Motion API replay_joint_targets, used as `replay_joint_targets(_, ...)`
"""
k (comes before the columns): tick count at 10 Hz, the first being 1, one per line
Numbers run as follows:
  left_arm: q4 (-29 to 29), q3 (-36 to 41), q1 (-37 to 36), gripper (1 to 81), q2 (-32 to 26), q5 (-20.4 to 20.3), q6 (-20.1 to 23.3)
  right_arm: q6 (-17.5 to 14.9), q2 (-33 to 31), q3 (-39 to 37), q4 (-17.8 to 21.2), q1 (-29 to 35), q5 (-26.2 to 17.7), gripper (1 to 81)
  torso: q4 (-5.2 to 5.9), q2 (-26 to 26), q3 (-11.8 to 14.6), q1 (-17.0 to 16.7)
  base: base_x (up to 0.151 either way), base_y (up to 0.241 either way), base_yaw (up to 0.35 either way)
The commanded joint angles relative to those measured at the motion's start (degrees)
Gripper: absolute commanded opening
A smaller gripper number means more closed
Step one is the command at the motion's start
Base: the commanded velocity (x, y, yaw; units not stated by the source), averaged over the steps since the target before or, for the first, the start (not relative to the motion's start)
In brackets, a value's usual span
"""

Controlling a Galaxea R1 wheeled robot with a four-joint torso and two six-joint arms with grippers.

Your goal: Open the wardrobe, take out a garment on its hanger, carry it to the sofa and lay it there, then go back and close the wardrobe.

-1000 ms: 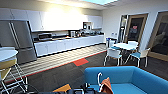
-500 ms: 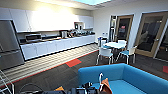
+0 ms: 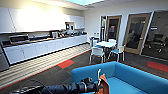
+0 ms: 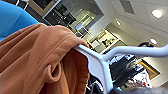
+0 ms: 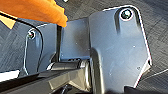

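The bright blue sofa (image 3: 130,75) lies close in front of me at the lower right of the head view. My left arm reaches in from the lower left, and my left gripper (image 3: 98,86) holds the white hanger (image 3: 99,75) in front of the sofa's far backrest. The orange garment (image 3: 104,86) hangs from it. In the left wrist view the garment (image 4: 37,57) drapes over the hanger (image 4: 100,65) with the sofa (image 4: 12,20) behind. A corner of orange garment (image 5: 37,10) hangs over dark carpet in the right wrist view.
A white table with white-and-teal chairs (image 3: 106,44) stands beyond the sofa. A long white kitchen counter (image 3: 45,47) runs along the left wall. Glass doors (image 3: 135,32) line the far right wall. Dark carpet with a red patch (image 3: 66,63) lies between.
The whole head picture has slid left and the sofa looms larger, so the camera has turned and come closer. The garment on its hanger still hangs from my left gripper.
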Motion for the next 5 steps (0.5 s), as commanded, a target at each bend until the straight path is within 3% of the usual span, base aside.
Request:
replay_joint_targets(1,0.2,1.5,-11.3,1.0,0.8,-4.3,0.2,0.1,0.3,0.3,0.6,2.8,-3.1,81.1,0.0,0.0,0.0,0.0,0.0,0.0,-0.146)
replay_joint_targets(3,0.2,1.5,-11.3,1.0,0.4,-4.3,0.2,0.1,0.4,0.3,0.6,2.9,-3.1,81.1,0.0,0.0,0.0,0.0,0.0,0.0,-0.11)
replay_joint_targets(5,0.5,2.0,-10.6,1.0,-0.3,-4.9,0.2,0.1,0.4,0.4,0.6,2.9,-3.1,81.1,0.0,0.0,0.0,0.0,0.0,-0.064,0.0)
